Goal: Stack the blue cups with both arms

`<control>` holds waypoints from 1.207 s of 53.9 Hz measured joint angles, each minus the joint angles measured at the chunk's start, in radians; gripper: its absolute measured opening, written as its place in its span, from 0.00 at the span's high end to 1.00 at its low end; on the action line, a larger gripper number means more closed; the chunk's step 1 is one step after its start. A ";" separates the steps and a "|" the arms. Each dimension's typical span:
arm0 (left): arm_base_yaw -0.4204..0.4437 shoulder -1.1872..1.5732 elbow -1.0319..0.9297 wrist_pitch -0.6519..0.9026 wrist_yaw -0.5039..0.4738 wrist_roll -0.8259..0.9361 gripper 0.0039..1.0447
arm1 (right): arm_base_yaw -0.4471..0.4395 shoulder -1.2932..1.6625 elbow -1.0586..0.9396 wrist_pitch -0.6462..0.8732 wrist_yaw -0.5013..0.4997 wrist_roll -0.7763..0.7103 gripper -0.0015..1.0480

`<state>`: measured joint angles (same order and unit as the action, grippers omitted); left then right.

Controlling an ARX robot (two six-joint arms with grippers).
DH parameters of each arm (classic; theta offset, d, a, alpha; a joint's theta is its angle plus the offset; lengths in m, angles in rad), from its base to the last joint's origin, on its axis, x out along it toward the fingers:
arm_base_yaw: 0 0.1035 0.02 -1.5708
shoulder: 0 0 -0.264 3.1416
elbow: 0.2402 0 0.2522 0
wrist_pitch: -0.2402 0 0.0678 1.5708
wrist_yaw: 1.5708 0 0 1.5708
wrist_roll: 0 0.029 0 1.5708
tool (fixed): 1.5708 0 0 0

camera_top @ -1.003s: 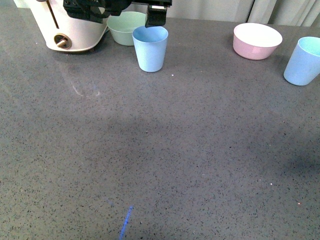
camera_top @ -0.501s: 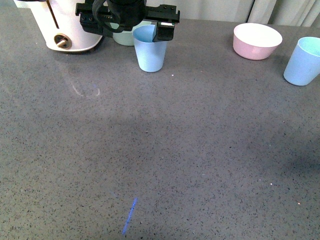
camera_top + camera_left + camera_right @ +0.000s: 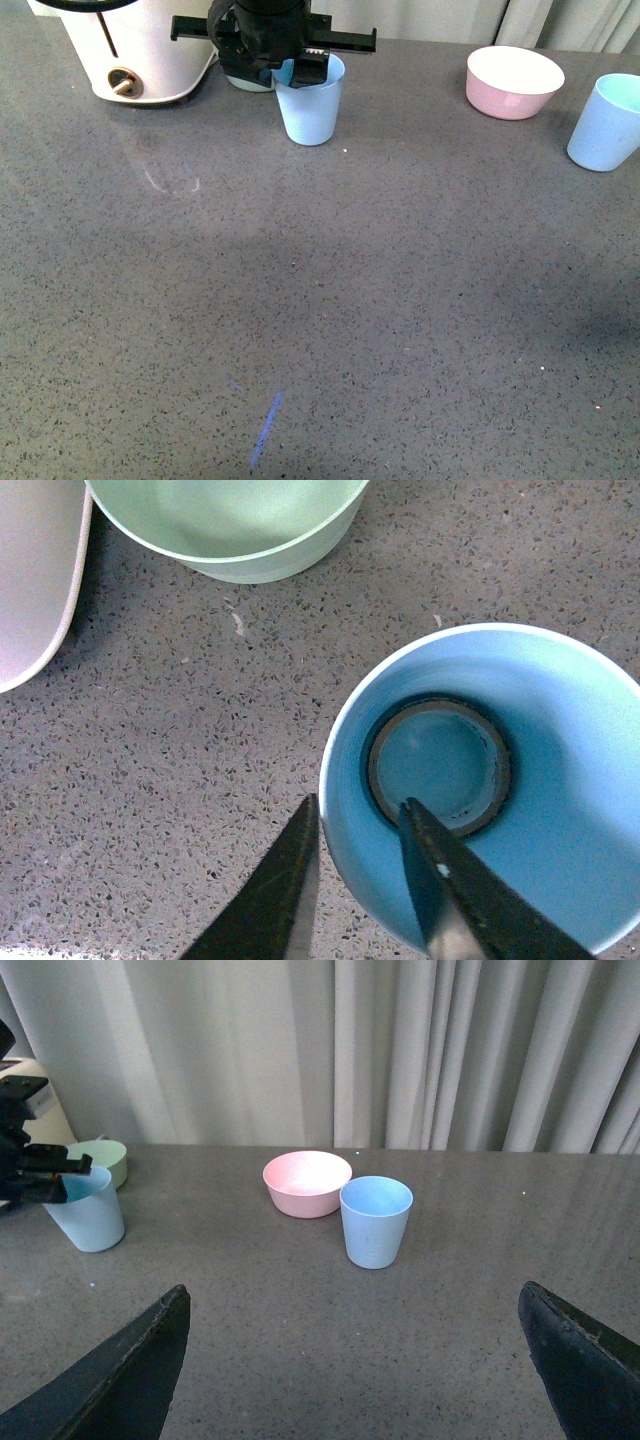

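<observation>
**Left claw (image 3: 298, 72) astride the rim of the left blue cup (image 3: 312, 105)**

The left claw is narrowly parted and has hold of nothing. In its own wrist view (image 3: 360, 805) one black finger (image 3: 285, 890) hangs outside the cup's (image 3: 570, 710) wall. The other (image 3: 440, 900) hangs inside it, with a gap between that inner finger and the wall. The right claw (image 3: 352, 1290) is spread wide and empty. Only its two fingers show, at the lower corners of the right wrist view above the grey speckled surface (image 3: 300, 1340). The front view does not show it at all.

Nearest in the front view, a blue streak of light (image 3: 265, 430) lies on the surface (image 3: 350, 300). At the far side the left arm reaches in with its wrist pointing down and its crossbar (image 3: 345, 36) level above the upright cup. A white appliance (image 3: 140, 50) stands near on the left. The right blue cup (image 3: 608, 125) stands upright at the right edge, well apart from the left one, with a pink bowl (image 3: 515, 82) near it and between the two.

Only the left wrist view shows a dark ring (image 3: 440, 706) round the cup's floor. It also shows the mint-green bowl (image 3: 230, 520) just beyond the cup and apart from it; the front view hides most of that bowl behind the arm. The right wrist view shows the pale curtain (image 3: 450, 1050) behind everything, with both cups (image 3: 88, 1215) (image 3: 376, 1222) in one picture.
</observation>
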<state>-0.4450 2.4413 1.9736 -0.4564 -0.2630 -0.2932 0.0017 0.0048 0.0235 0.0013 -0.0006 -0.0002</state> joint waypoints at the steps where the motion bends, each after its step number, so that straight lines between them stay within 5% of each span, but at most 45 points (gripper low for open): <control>1: 0.000 0.000 0.001 -0.001 0.000 0.000 0.79 | 0.000 0.000 0.000 0.000 0.000 0.000 0.09; 10: -0.001 -0.001 0.010 -0.010 0.003 -0.012 0.98 | 0.000 0.000 0.000 0.000 0.000 0.000 0.09; 33: -0.023 -0.080 -0.046 -0.031 0.019 -0.013 0.98 | 0.000 0.000 0.000 0.000 0.000 0.000 0.09; 44: -0.116 -0.212 -0.163 -0.049 0.133 -0.086 0.98 | 0.000 0.000 0.000 0.000 0.000 0.000 0.09; 65: -0.246 -0.240 -0.266 -0.008 0.145 -0.151 0.98 | 0.000 0.000 0.000 0.000 0.000 0.000 0.09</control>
<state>-0.6910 2.2017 1.7077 -0.4644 -0.1184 -0.4438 0.0017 0.0048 0.0235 0.0013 -0.0006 -0.0002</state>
